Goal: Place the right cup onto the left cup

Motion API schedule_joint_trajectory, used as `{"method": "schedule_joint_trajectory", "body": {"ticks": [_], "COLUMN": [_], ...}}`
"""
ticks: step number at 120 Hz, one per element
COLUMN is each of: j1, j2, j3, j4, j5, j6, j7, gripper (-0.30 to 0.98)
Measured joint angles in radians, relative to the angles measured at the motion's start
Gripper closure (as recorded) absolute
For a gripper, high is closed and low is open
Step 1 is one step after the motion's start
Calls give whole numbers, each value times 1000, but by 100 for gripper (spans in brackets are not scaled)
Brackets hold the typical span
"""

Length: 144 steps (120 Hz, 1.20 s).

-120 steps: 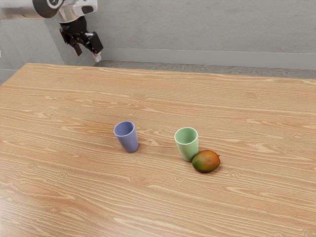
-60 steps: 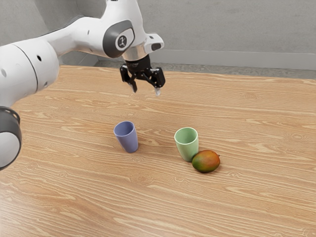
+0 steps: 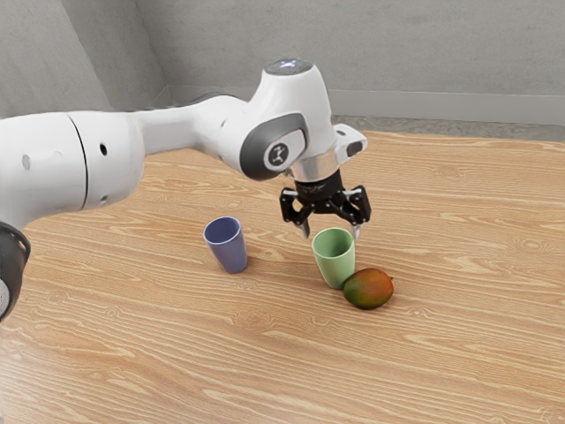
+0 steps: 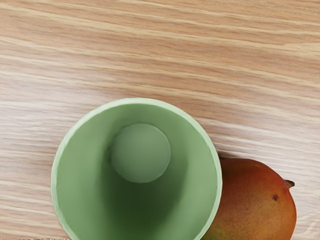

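Standing just beneath tool: green cup.

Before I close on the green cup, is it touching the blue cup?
Apart: the exterior view shows a strip of table between the green cup and the blue cup.

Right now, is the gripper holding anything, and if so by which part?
Nothing held. The gripper is open at the green cup's rim; the cup stands on the table.
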Motion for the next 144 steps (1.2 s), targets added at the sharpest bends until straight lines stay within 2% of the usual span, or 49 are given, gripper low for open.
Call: {"method": "schedule_joint_trajectory", "body": {"ticks": [35,59,114,121,135,144], "j1": [-4,-13,-7,-7,-6,-6], "j2": [93,79,156,158,158,158], "j3": [-11,-14,-13,-13,-13,-12], "j4": [103,68,81,81,80,80], "j5": [-3,-4,3,4,3,1], "j6": [10,3,37,40,44,46], "j7": [-144,-210,-295,-302,-314,-320], "gripper": [2,2,6,12,41,54]}}
